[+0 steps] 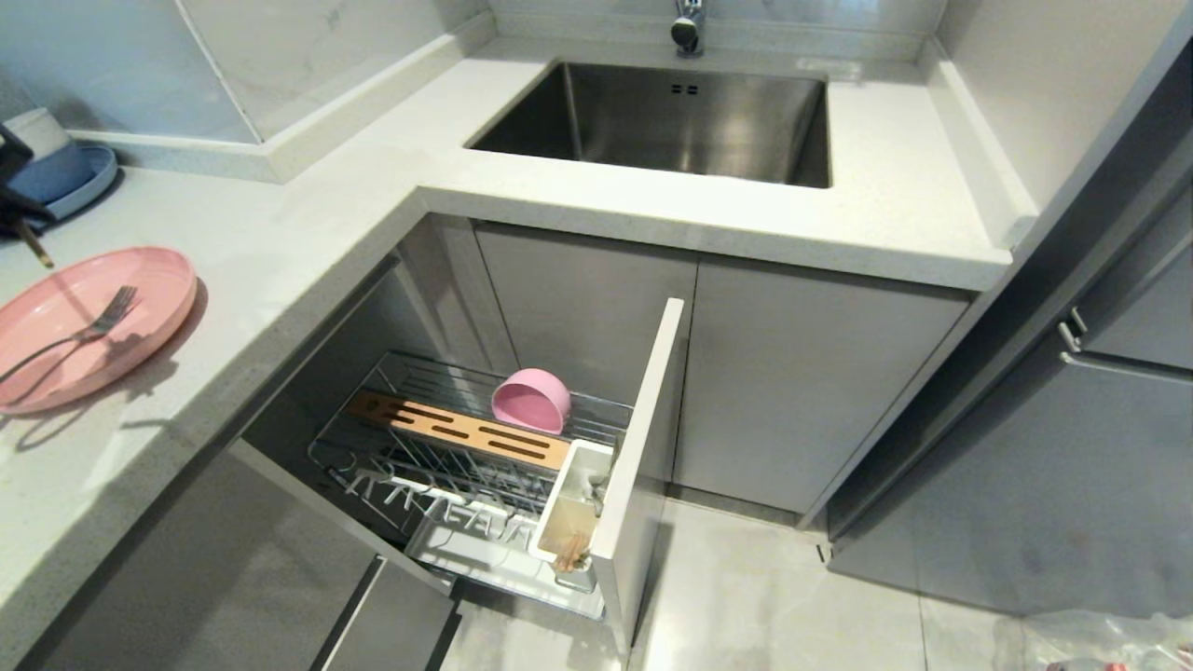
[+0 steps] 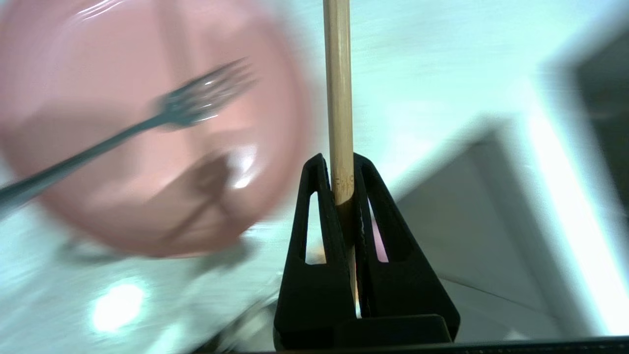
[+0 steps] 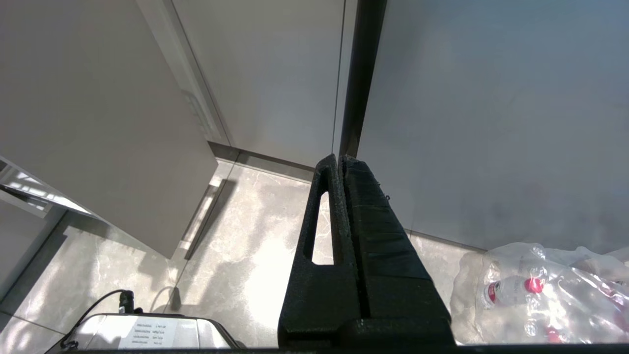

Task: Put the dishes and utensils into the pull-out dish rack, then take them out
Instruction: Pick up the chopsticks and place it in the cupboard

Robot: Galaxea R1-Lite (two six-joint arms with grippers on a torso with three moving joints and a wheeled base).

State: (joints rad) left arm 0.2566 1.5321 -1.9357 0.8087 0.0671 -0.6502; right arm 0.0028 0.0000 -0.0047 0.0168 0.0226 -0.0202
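At the far left edge of the head view, the left tool (image 2: 340,169) hangs over the worktop (image 1: 308,224), clenched on a wooden chopstick (image 2: 339,98); most of the tool is cut off there. The pink plate (image 1: 140,280) sits close to the worktop's front edge, with the grey fork (image 1: 89,328) lying across it. Below, the pull-out dish rack (image 1: 466,466) stands open into the corner, the pink bowl (image 1: 531,399) tipped on its side beyond the wooden strip (image 1: 457,429). Wooden ends show in the white utensil cup (image 1: 570,508), hard to make out. The right tool (image 3: 342,169) is clamped empty, low over the floor (image 3: 236,246) beside a bag of bottles (image 3: 535,290).
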